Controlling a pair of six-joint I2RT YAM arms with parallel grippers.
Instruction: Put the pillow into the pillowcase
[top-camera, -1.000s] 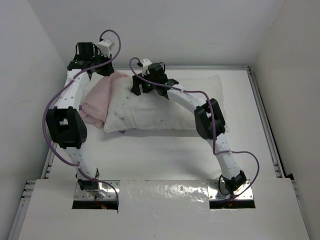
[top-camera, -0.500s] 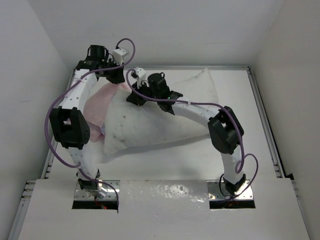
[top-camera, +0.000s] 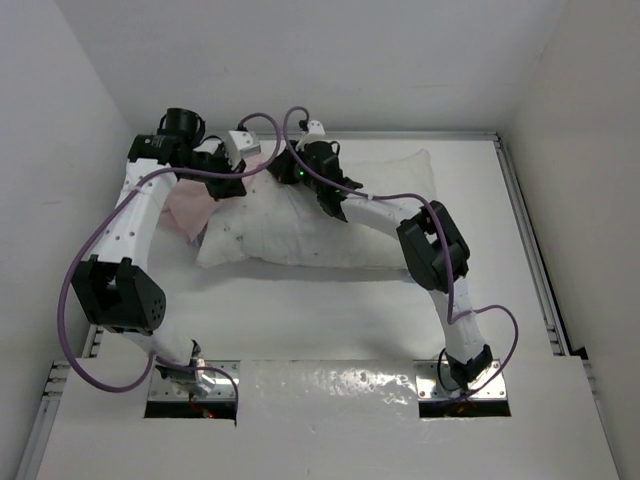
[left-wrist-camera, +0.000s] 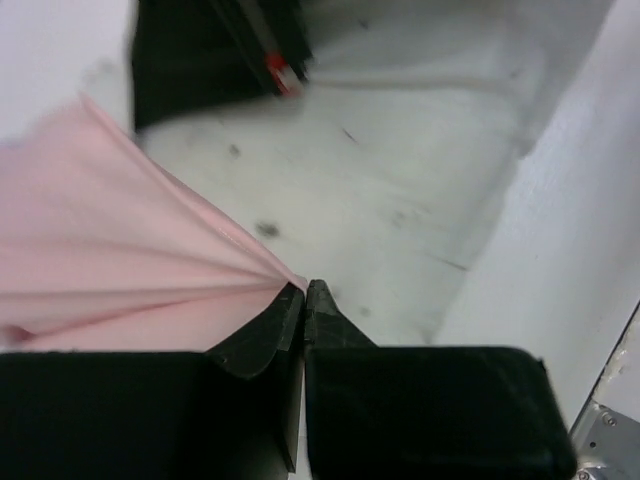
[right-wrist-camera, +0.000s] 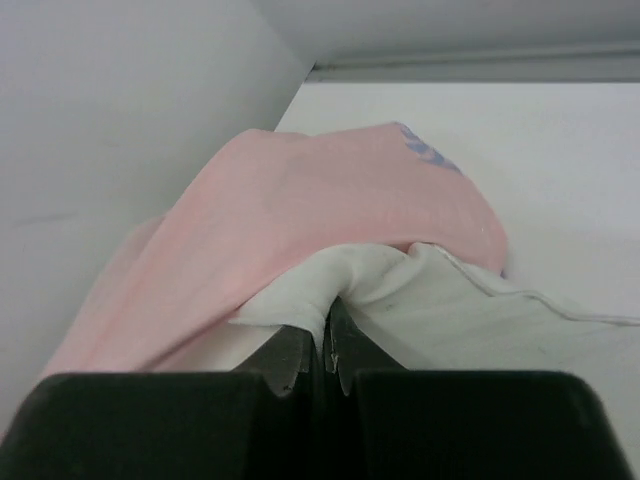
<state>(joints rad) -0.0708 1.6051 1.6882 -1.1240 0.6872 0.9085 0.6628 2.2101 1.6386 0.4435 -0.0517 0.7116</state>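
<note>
A: Your right end effector (right-wrist-camera: 330, 312) has just gone from wide open to fully closed, and it now pinches a fold of the pillow (top-camera: 330, 215) at its left end. Half a second ago that end was hoisted and its near-left corner swung toward you. Now the pillow lies flatter again along the far edge of the desk (top-camera: 330, 320), toward the far-left corner.

B: Agreed, and your left end effector (left-wrist-camera: 305, 292) hasn't let go. Its jaws are shut tight, with a gathered edge of the pillowcase (top-camera: 188, 205) fanning out from the tips. That arm has swung in from the far-left corner toward the pillow, so your two grips now sit just beside each other.

A: Here's what I'd judge that means for you. You hold both pieces at once, and in the right wrist view the pillowcase drapes over the pinched pillow corner. The pillow looks barely started into the pillowcase, with nearly all of it outside.

B: Looking for writing you can use? There's only a scrap of blue-purple print (right-wrist-camera: 422, 148) at the pillowcase's far edge, too little to read. The small red mark (left-wrist-camera: 282, 70) at the top of the left wrist view is blurred. No brand is legible.
</note>
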